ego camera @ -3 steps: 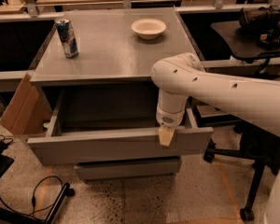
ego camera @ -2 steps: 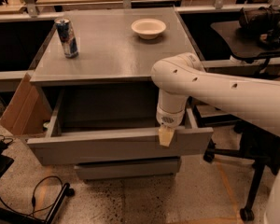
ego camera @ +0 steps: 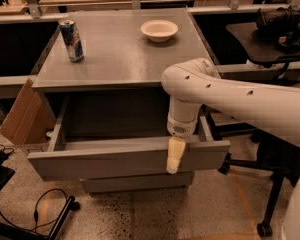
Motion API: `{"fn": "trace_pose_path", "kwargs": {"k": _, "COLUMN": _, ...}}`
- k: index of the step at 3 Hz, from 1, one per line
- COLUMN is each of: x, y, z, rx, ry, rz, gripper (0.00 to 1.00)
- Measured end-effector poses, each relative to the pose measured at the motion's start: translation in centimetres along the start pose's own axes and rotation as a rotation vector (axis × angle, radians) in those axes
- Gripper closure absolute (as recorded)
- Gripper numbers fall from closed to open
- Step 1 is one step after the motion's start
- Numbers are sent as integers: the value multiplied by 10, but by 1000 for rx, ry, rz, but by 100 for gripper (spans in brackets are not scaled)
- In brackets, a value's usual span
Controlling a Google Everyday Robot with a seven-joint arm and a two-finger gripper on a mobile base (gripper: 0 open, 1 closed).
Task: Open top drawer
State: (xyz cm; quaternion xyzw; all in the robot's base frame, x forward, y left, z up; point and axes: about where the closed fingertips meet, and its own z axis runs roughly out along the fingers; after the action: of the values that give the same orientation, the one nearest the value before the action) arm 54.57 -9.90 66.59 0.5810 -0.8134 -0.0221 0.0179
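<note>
Cabinet top (ego camera: 120,59), can (ego camera: 71,40), bowl (ego camera: 159,30), gripper (ego camera: 174,156) below front edge

top drawer (ego camera: 115,160) front and tray: smooth matt grey (metal or laminate, can't tell); cabinet top (ego camera: 120,59) same grey, faint sheen. gripper (ego camera: 173,163), hanging at the drawer front's upper edge right of centre, looks matt cream rubber under a smooth white plastic arm (ego camera: 235,99). can (ego camera: 71,40) glossy metal, bowl (ego camera: 159,30) matt off-white, floor (ego camera: 190,211) rough, speckled.

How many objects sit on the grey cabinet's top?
2: can back left, bowl back right; the arm hides one corner. The gripper hangs at the front of the open top drawer.
</note>
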Motion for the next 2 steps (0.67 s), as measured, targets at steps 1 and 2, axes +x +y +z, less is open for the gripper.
{"fn": "trace_pose_path", "kwargs": {"k": 1, "x": 4, "y": 8, "z": 0, "rx": -2, "ry": 1, "rz": 5, "gripper": 0}}
{"fn": "trace_pose_path", "kwargs": {"k": 2, "x": 16, "y": 47, "z": 0, "rx": -37, "ry": -11, "rz": 50, "gripper": 18}}
